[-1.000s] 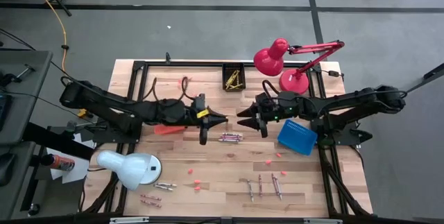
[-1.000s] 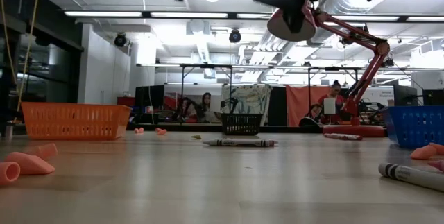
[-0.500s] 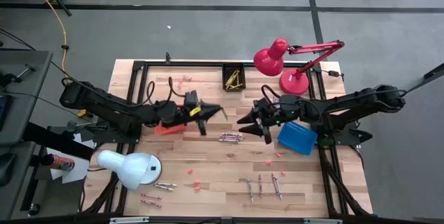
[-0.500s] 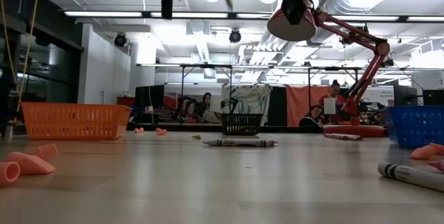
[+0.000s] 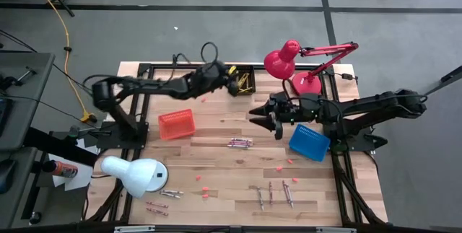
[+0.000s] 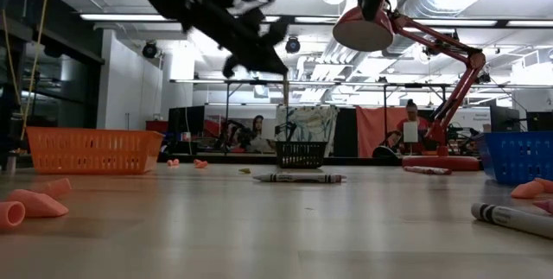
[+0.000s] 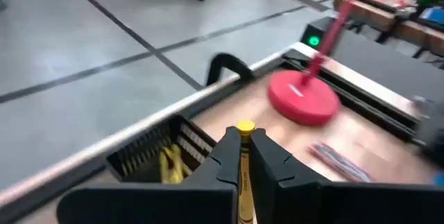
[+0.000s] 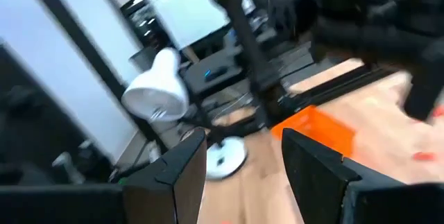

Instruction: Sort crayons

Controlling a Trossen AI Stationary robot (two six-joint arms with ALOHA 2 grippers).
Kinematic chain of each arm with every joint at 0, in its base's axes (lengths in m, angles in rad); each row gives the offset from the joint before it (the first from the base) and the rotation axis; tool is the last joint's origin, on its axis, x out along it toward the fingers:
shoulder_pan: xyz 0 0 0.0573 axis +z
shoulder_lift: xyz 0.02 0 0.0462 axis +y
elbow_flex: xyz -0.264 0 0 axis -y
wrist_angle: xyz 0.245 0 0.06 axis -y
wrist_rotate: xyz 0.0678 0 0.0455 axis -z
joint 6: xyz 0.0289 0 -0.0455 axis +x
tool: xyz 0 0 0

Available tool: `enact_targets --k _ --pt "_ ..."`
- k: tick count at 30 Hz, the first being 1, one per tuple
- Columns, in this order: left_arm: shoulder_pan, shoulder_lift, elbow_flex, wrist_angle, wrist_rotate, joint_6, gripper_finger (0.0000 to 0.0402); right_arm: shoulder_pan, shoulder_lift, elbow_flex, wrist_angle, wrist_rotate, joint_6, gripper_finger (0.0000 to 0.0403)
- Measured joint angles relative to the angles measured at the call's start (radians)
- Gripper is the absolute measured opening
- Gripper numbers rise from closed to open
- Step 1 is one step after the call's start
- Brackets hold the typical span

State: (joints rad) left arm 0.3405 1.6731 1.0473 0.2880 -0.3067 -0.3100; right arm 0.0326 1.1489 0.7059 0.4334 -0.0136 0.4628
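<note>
My left gripper (image 5: 228, 76) hangs above the table's far edge, just left of the black basket (image 5: 244, 81), which has yellow crayons in it. It is shut on a yellow crayon (image 7: 244, 156). My right gripper (image 5: 263, 115) hovers open over the middle right of the table, with nothing between its fingers (image 8: 182, 175). A bunch of purplish-grey crayons (image 5: 240, 143) lies flat at the table's middle. More crayons lie near the front edge (image 5: 274, 193) and front left (image 5: 164, 194). My left gripper pinches the yellow crayon between its two fingers (image 7: 223, 160). The crayon hangs down crosswise to the fingers, and its blunt end (image 7: 245, 126) sticks out above the fingertips. The fingers reach nearly level toward the black basket (image 7: 166, 156). The crayon is lifted clear of the table.
An orange basket (image 5: 177, 124) stands at middle left and a blue basket (image 5: 309, 141) at right. A red lamp (image 5: 303, 81) stands at the far right and a white lamp (image 5: 137, 174) at the front left. Pink crumbs (image 5: 204, 190) dot the front half.
My left gripper has swung from over the table's middle toward the far edge, up to the black basket, staying shut on the yellow crayon. The orange basket, which the arm covered before, now shows. My right gripper has drifted slightly toward the far edge.
</note>
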Motion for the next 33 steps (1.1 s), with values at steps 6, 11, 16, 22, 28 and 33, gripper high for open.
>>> enact_targets --k 6,11,16,22,28,33 --pt "0.065 0.146 0.104 -0.004 0.019 0.031 0.0006 0.000 0.000 0.000 0.021 0.090 0.007 0.0181" --pt "0.075 0.173 0.118 -0.039 0.041 0.033 0.0025 0.001 0.000 0.000 0.020 0.090 0.008 0.0181" --pt "0.075 0.164 0.118 -0.085 0.042 0.033 0.0069 0.001 0.000 0.000 0.020 0.090 0.008 0.0181" --pt "0.065 0.107 0.118 -0.102 0.071 0.034 0.0140 0.001 0.000 0.000 0.020 0.091 0.008 0.0181" --pt "0.034 -0.031 0.119 -0.330 0.217 0.025 0.0183 0.001 0.000 0.000 0.023 0.090 0.010 0.0181" --pt "-0.079 -0.093 0.081 -0.576 0.264 0.049 0.0186 0.001 0.000 0.000 0.020 0.090 0.008 0.0181"
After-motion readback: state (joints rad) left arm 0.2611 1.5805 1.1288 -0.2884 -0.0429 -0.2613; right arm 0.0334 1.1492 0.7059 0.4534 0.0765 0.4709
